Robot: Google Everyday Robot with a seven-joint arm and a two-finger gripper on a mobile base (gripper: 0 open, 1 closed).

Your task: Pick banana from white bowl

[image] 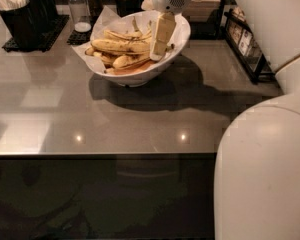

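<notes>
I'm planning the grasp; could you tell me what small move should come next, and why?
Probably ease the gripper slightly lower: it hangs inside the white bowl at the right end of the banana, which lies on the pile, not yet lifted.
</notes>
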